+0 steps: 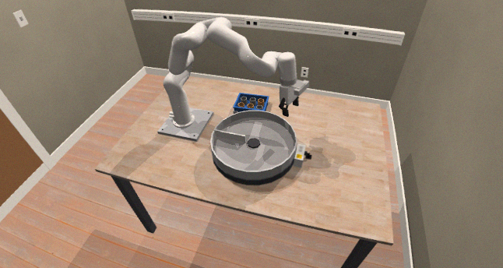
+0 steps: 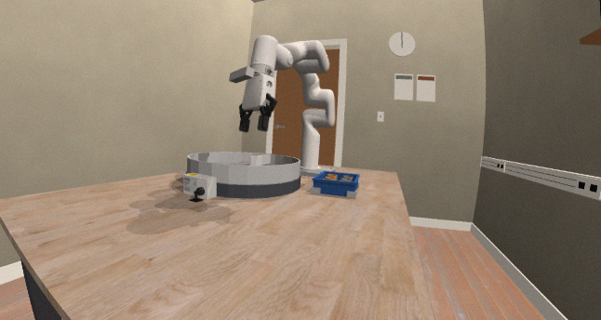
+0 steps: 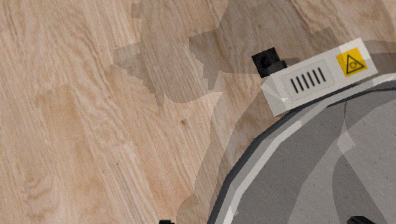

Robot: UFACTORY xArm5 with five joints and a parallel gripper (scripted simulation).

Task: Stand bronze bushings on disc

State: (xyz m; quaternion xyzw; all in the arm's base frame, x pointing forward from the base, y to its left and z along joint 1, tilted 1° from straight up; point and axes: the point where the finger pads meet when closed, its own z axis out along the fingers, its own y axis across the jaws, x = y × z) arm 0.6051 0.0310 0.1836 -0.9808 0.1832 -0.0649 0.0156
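Note:
A blue crate stands on the table behind the turntable and holds several upright bushings. Some look orange-bronze, such as one in the front row, and some look grey steel, such as one in the back row. The round grey turntable has a bare disc and a black hub at its centre. My gripper is open and empty. It hangs high above the turntable's far right rim, to the right of the crate. In the wrist view only its fingertips show at the bottom edge.
The turntable has a tall rim wall and a raised grey wedge on the disc's left side. A small control box with a black knob sits against the rim. The arm's base plate is at the left.

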